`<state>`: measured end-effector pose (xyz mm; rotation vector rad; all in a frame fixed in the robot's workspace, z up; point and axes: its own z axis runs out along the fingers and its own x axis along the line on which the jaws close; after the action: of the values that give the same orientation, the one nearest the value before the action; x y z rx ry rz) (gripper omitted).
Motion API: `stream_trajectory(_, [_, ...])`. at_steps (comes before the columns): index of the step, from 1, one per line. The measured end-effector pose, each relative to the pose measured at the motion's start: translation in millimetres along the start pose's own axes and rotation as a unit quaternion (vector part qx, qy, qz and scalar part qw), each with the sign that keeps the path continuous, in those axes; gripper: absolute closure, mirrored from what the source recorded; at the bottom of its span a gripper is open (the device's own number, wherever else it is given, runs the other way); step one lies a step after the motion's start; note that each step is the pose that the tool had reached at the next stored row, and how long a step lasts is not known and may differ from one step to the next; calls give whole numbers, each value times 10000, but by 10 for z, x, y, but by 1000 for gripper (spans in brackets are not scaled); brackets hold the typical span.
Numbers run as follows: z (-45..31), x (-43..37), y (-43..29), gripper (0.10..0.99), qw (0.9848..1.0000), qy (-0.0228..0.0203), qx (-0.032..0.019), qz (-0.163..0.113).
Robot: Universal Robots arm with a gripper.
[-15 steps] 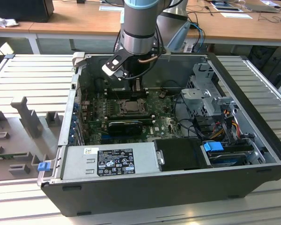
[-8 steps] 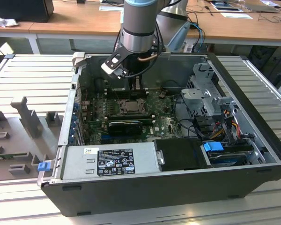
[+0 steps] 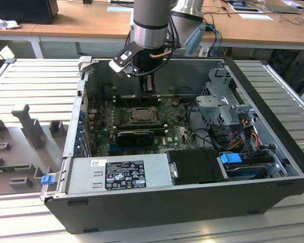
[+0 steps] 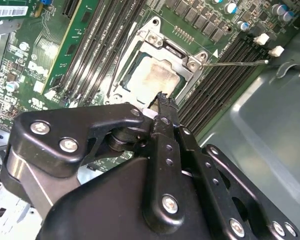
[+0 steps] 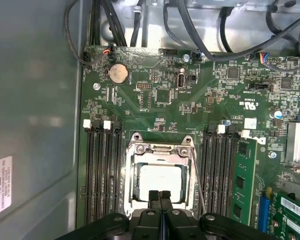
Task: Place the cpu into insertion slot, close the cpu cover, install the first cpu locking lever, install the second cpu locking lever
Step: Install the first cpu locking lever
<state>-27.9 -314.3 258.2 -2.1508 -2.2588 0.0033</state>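
Over one edge of the insertion slot [image 5: 128,180] my end effector [image 5: 159,196] hangs, fingers pressed together, holding nothing. The cpu [image 5: 160,181] sits in the slot, and the cpu cover [image 5: 160,148] appears to lie down around it. Beside the slot a thin locking lever [image 5: 198,172] stands loose; I judge my tips could slip off it and scrape the board. My arm points steeply down.

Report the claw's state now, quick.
Claw: closed, fingertips pressed together, holding nothing, poised above the pale silvery square cpu.
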Motion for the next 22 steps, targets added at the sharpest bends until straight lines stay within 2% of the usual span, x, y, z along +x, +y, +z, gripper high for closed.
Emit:
stream_trajectory(3, [-76,1,-1,980,10000,-1,0,0])
stream_trajectory(11, [-217,3,-3,980,10000,-15,1,-1])
stream_trajectory(15, [-252,4,-4,980,10000,-16,1,-44])
stream_trajectory(18, [-253,4,-4,980,9994,-22,5,-349])
stream_trajectory(21, [-252,4,-4,980,9973,-29,11,-735])
stream_trajectory(22, [-253,4,-4,980,9957,-33,13,-928])
